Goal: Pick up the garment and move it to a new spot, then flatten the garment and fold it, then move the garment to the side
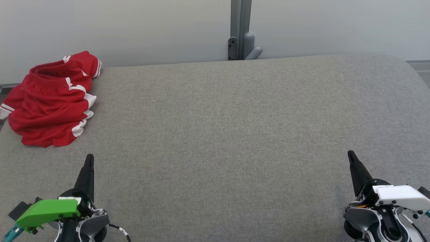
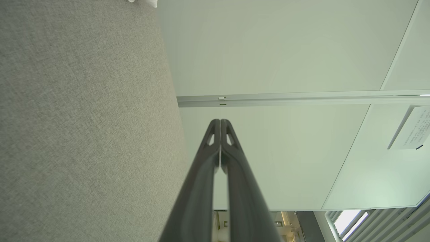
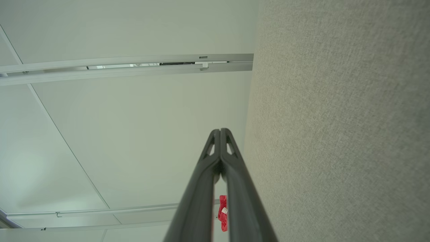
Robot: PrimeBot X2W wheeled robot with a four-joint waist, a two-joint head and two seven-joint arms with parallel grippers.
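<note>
The garment (image 1: 52,102) is a pair of red shorts with white trim, crumpled in a heap at the far left corner of the grey padded table (image 1: 221,127). A sliver of the garment (image 3: 223,212) also shows between the fingers in the right wrist view. My left gripper (image 1: 89,158) rests at the lower left, below the heap and apart from it, fingers pressed together and holding nothing. At the lower right my right gripper (image 1: 350,154) is likewise shut and empty, far from the cloth. Both wrist views show the closed tips, the left gripper (image 2: 220,121) and the right gripper (image 3: 220,130).
A pale wall runs behind the table, with a grey post and bracket (image 1: 240,40) at its middle. The table's rounded right corner (image 1: 408,67) and its left edge beside the shorts bound the surface. Wide bare fabric lies between the two grippers.
</note>
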